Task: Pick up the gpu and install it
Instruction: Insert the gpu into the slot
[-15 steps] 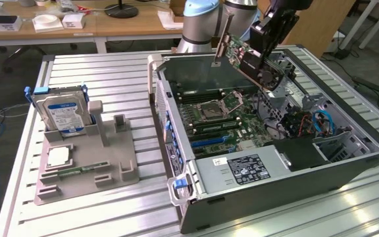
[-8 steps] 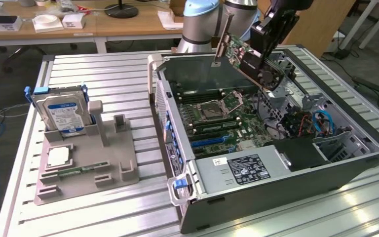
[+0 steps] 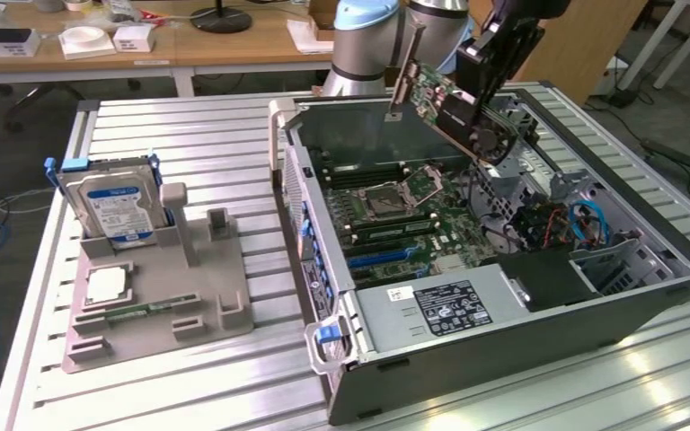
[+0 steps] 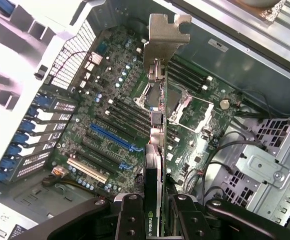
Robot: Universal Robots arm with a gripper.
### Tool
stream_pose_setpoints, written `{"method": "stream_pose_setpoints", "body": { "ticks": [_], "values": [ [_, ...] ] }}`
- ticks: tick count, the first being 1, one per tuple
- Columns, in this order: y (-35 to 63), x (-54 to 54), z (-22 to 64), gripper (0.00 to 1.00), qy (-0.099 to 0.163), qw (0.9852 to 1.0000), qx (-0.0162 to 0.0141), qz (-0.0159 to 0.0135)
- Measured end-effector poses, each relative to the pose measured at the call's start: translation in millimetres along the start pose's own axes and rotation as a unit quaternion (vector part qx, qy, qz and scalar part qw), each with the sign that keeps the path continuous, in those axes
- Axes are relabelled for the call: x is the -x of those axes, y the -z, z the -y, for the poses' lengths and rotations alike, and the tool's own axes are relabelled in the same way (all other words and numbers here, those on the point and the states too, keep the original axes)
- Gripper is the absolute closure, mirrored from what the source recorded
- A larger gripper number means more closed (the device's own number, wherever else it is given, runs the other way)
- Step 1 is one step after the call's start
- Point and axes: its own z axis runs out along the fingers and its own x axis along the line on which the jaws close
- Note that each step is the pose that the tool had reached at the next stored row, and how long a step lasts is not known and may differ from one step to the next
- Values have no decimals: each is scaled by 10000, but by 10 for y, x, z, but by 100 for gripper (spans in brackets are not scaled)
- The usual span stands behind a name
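Over the case (image 3: 537, 346), the gpu (image 3: 451, 97) hangs clamped between the jaws.

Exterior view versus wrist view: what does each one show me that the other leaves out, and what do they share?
Exterior view: the hard drive standing in a grey holder, the slatted table and a wooden desk behind. Wrist view: a silver coin battery on the main board and a logo sticker on the graphics card. Shared: the gripper shut on the graphics card, held above the main board inside the open computer case.
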Motion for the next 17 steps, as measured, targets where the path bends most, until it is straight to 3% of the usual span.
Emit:
{"method": "stream_pose_setpoints", "body": {
  "ticks": [5,17],
  "values": [
    [0,0,1,74,78,10000,16,3],
    [0,0,2,74,580,9983,19,-28]
  ]
}}
